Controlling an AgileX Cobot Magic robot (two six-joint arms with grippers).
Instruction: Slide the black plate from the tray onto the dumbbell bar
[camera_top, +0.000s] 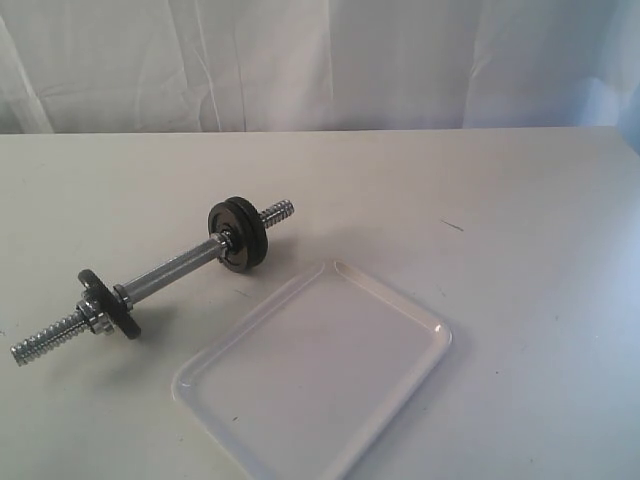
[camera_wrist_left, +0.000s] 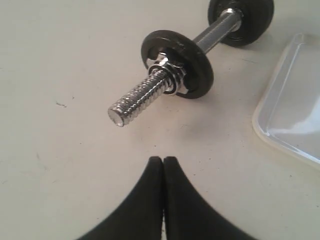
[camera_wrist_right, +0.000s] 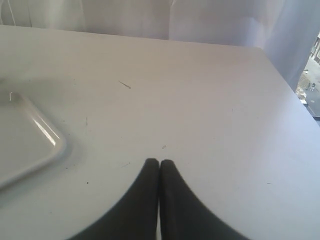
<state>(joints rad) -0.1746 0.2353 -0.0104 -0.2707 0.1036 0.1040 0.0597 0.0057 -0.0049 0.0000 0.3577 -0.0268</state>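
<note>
The chrome dumbbell bar (camera_top: 170, 272) lies slantwise on the table, left of the white tray (camera_top: 310, 380). A black plate (camera_top: 105, 300) sits on the bar near its nearer threaded end, with a chrome collar nut against it. Black discs (camera_top: 240, 232) sit on the far end. Nothing lies in the tray. In the left wrist view my left gripper (camera_wrist_left: 163, 159) is shut and holds nothing, a short way off the bar's threaded end (camera_wrist_left: 137, 97) and the plate (camera_wrist_left: 195, 62). My right gripper (camera_wrist_right: 159, 161) is shut and holds nothing, over bare table beside the tray's corner (camera_wrist_right: 25, 140). Neither gripper shows in the exterior view.
A white curtain (camera_top: 320, 60) hangs behind the table's far edge. The table's right edge (camera_wrist_right: 295, 95) runs well off to my right gripper's right. The tray's rim (camera_wrist_left: 295, 110) lies beside the bar in the left wrist view.
</note>
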